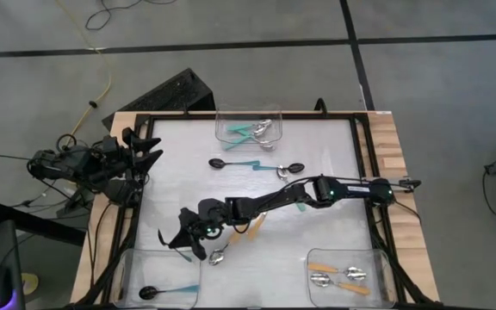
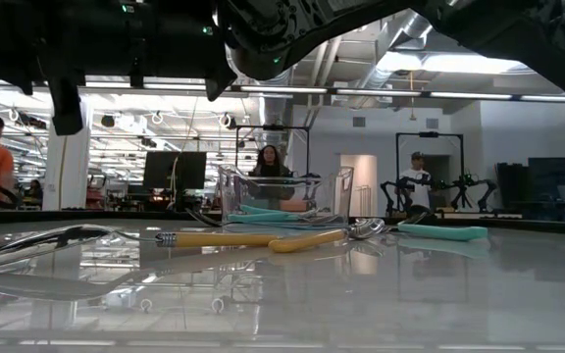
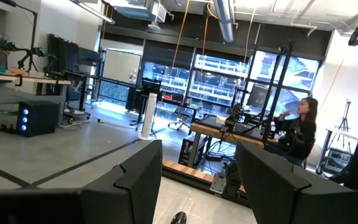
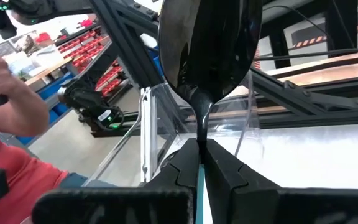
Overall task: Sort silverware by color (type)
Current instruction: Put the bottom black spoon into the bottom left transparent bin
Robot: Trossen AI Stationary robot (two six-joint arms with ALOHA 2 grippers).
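Right gripper (image 1: 189,234) sits low on the table's front-left area, fingers clamped on a black-bowled teal spoon (image 4: 207,50). In the right wrist view the neck is pinched between the two pads, bowl standing up past the tips. Arm stretches in from the right side, across the table (image 1: 334,215).

Front-left bin (image 1: 127,275) lies just ahead of that gripper w/ one black-bowl teal spoon (image 1: 169,293) already inside. Judgement: this is the carry to that bin. To do it well: bring the spoon over the bin's wall before parting the fingers, release low so it doesn't bounce out, keep clear of the orange-handled spoon (image 1: 235,243) lying just beside the gripper.

Other sorted spots: back bin (image 1: 222,129) holds silver-bowl teal spoons (image 1: 252,131); front-right bin (image 1: 386,284) holds orange-handled ones (image 1: 338,276). Three more teal spoons (image 1: 252,164) lie loose mid-table near the back bin, approx between the bins, so sorting isn't done.

Left gripper (image 1: 149,153) waits off the table's left edge, fingers apart, holding nothing. People show in the room beyond.
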